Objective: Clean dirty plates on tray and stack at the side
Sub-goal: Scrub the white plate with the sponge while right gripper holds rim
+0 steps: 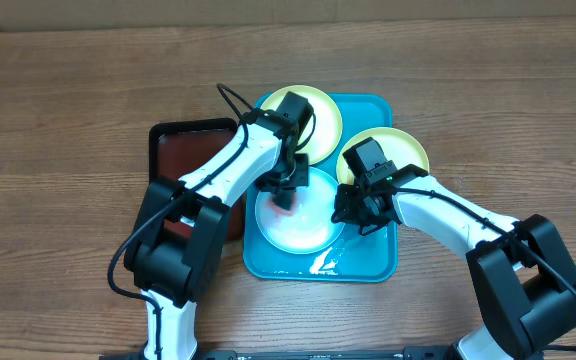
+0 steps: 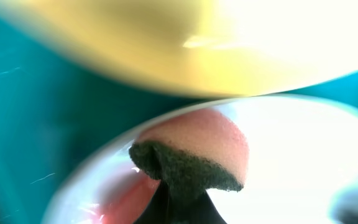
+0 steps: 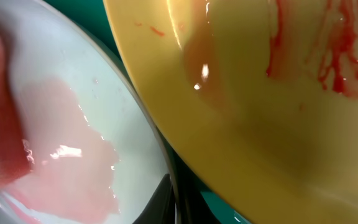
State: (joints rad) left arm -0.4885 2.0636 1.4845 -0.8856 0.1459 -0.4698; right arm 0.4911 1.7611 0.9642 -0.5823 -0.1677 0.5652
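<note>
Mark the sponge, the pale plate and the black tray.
sponge [image 2: 197, 146]: left wrist view, on its pink foam face.
pale plate [image 1: 313, 225]: overhead view, on its bare wet centre.
black tray [image 1: 183, 150]: overhead view, on its red-brown inside.

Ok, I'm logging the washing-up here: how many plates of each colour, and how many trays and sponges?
Yellow-green plates: 2
Pale blue-green plate: 1
Turquoise tray: 1
Black tray: 1
Sponge: 1
Total: 6
</note>
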